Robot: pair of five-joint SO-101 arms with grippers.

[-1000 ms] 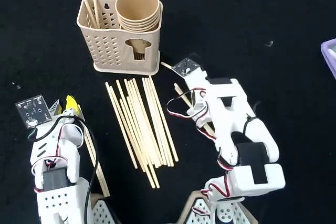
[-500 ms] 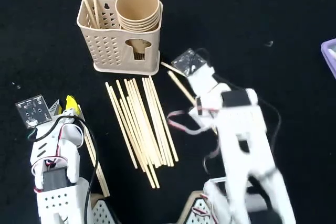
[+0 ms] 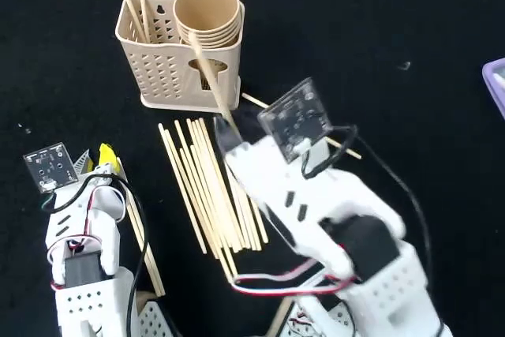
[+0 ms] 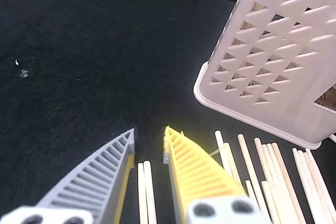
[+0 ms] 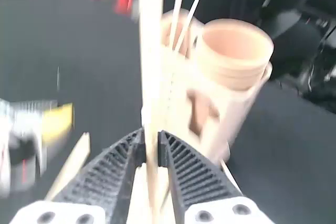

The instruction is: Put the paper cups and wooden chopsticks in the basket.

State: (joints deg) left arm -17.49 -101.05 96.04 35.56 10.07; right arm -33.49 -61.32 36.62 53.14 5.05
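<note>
The beige basket [image 3: 177,65] stands at the table's back left, with stacked paper cups [image 3: 207,9] in one compartment and two chopsticks [image 3: 134,5] in the other. A pile of wooden chopsticks [image 3: 209,187] lies in front of it. My right gripper [image 3: 229,136] hangs above the pile, shut on one chopstick [image 3: 209,76] that tilts up toward the basket. In the right wrist view, that chopstick [image 5: 149,77] rises from my gripper [image 5: 150,135] toward the cups [image 5: 236,51]. My left gripper [image 4: 148,132] is mostly shut, low at the front left over two chopsticks [image 4: 146,192].
One loose chopstick [image 3: 343,147] lies to the right of the raised arm, partly under it. A purple object [image 3: 495,80] pokes in at the table's right edge. In the left wrist view, the basket [image 4: 273,61] stands close to the pile [image 4: 268,171].
My right arm has risen and swung left over the pile, lifting one chopstick off the table and tilting it toward the basket. The left arm has stayed still.
</note>
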